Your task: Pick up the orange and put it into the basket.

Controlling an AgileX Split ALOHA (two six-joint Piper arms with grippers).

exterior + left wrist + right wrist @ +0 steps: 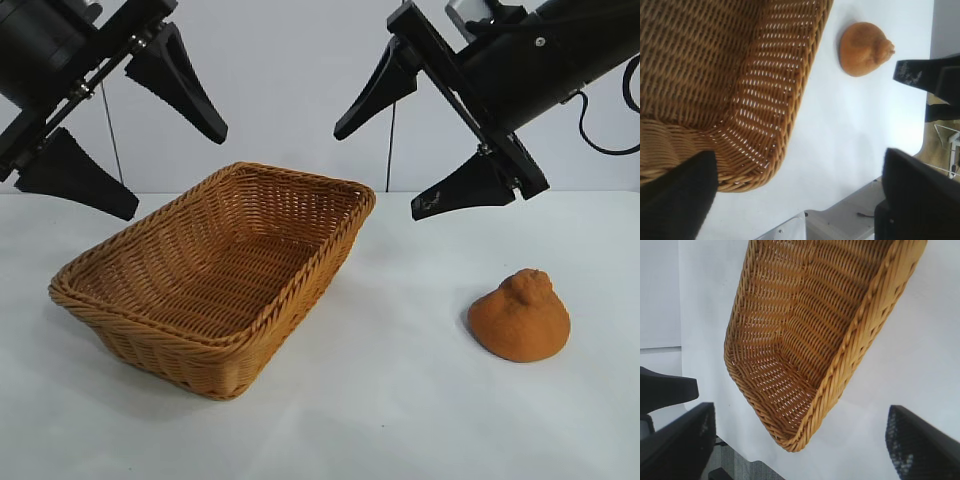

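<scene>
Nothing is done yet: the orange (520,316) sits on the bench (400,400) at lower right, well apart from the empty basket (215,275) at centre-left. Both the left pincer (125,135) and right pincer (410,145) hang spread wide and empty along the top; the grasp and transfer remain.

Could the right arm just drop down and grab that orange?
Probably yes. The right gripper hangs open above the table, up and slightly left of the orange, which sits alone on bare tabletop, apart from the basket. Nothing stands between them.

Lab, bare white table (400,400), plain wall (290,90)
</scene>
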